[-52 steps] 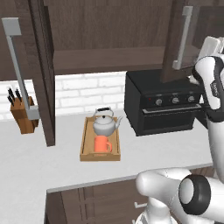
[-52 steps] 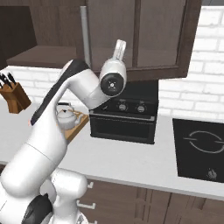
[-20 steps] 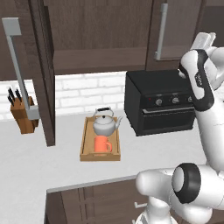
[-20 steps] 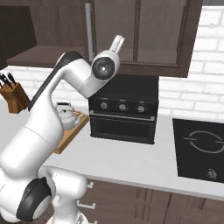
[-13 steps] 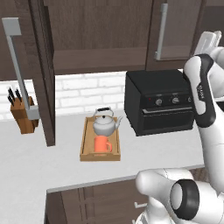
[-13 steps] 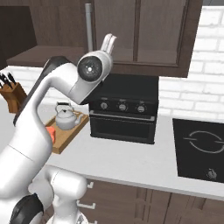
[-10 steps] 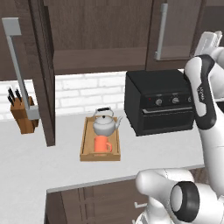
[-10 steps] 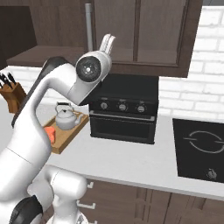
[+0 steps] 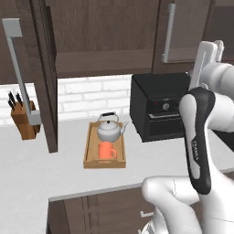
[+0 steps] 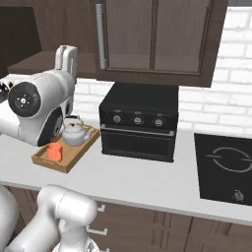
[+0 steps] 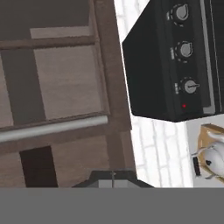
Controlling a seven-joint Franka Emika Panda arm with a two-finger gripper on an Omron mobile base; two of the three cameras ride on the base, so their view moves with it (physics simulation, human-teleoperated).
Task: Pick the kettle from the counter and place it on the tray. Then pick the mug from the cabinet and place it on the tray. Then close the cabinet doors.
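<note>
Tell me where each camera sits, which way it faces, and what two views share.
Left base view: behind the arm to its left, facing the counter; white arm at right.
Right base view: behind to its right, facing the black oven; arm at left.
Hand view: on the hand, rolled sideways, facing a cabinet door.
Both base views share the tray holding kettle and mug.

Colours here: silver-grey kettle [image 9: 109,130] with a dark handle, orange-red mug [image 9: 107,151], both on a light-brown wooden tray [image 9: 88,155]. Pale grey-white surface [image 9: 36,173], dark brown cabinet doors [image 9: 43,68] with grey bar handles, black oven [image 10: 139,120], white brick wall [image 9: 82,97].
</note>
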